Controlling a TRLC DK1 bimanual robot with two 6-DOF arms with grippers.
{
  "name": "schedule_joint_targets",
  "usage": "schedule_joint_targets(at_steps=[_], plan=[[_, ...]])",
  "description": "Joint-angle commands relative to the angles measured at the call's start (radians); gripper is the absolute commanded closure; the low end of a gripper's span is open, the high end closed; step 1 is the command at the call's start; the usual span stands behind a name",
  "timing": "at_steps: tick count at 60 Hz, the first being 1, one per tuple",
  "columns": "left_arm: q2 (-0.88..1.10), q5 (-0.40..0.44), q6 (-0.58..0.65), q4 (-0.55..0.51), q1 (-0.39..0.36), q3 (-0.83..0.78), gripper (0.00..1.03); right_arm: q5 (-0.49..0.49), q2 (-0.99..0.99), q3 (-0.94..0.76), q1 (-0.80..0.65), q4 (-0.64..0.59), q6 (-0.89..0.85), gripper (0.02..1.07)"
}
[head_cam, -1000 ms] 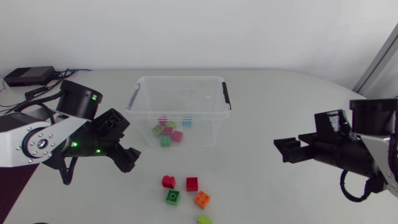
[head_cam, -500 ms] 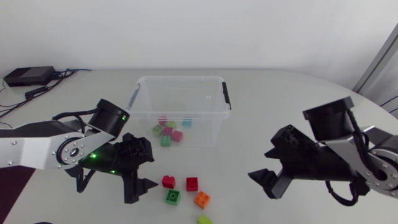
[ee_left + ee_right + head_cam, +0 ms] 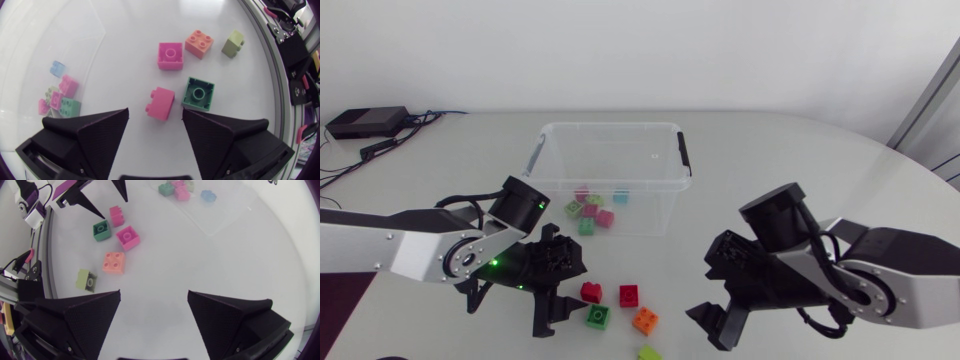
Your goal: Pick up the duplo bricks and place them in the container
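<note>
Left gripper (image 3: 152,112) spread, poised at the red brick (image 3: 160,103); left arm nearer.
Brick on table, just ahead between the fingertips, long axis seemingly slanted across the gap, short of the container (image 3: 610,126). Right gripper (image 3: 154,297) spread, empty, well apart.

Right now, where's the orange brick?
Head view: the orange brick sits on the table outside the container, near mid-table, right of the green brick, between a red brick and the lime brick.
</note>
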Motion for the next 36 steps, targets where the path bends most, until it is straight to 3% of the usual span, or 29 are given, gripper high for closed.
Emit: schedule_joint_targets(at_steps=[1,6,13,23,36], plan=[[0.038,0.016,0.032,0.015,-0.018,-0.006,0.39,0.013,0.052,0.021,0.042,0.014,0.050,0.10],[0.061,0.019,0.044,0.021,-0.029,-0.006,0.47,0.039,0.119,0.049,0.094,0.014,0.079,0.11],[0.098,0.043,0.055,0.023,-0.034,0.005,0.67,0.056,0.179,0.089,0.137,0.028,0.117,0.12],[0.110,0.046,0.045,0.023,-0.040,0.020,0.74,0.059,0.211,0.143,0.181,0.019,0.157,0.12],[0.116,0.049,0.013,0.021,-0.043,0.040,0.76,0.088,0.294,0.182,0.252,0.013,0.169,0.12]])
